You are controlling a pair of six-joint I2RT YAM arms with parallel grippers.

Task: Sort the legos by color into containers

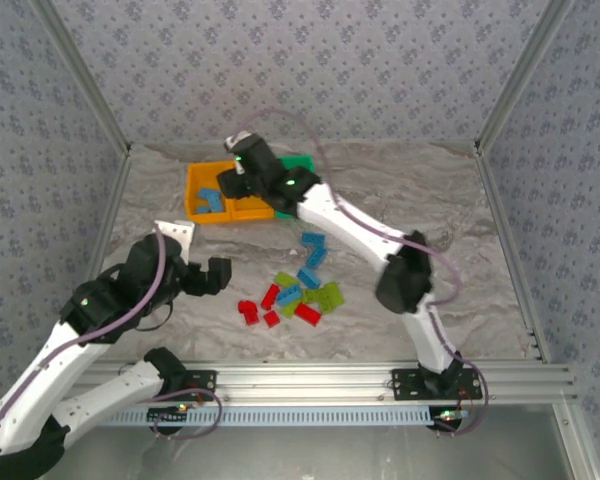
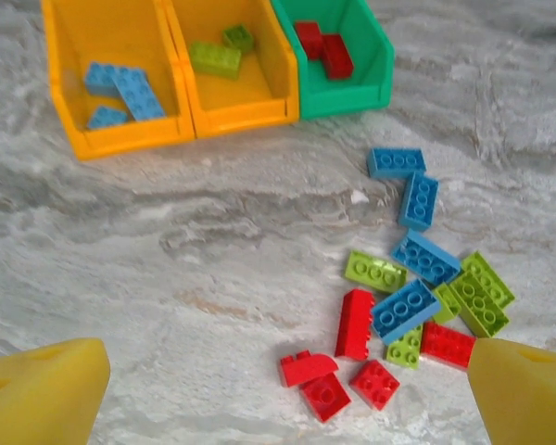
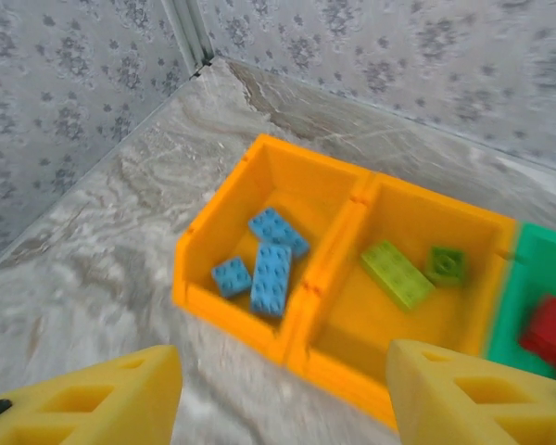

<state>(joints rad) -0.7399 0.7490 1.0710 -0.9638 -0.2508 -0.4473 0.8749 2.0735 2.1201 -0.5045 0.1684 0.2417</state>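
While most legos (image 2: pixel 405 311) lie loose in a cluster on the counter (image 2: pixel 167 260), three blue ones sit in the left orange container (image 2: pixel 120 139). Two lime ones are in the middle orange container (image 2: pixel 246 111), and red ones in the green container (image 2: pixel 347 93). Right fingers (image 3: pixel 93 399) hang spread and empty above the orange pair; left fingers (image 2: pixel 37 389) gape wide, empty, near the cluster.

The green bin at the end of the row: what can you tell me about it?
The green bin is a small, open-top rectangular box that looks like glossy moulded plastic. It stands upright on the marbled grey table, last in a row of three, with one side pressed against the middle orange bin. Two red bricks lie close together on its floor, and no other colour shows inside it.
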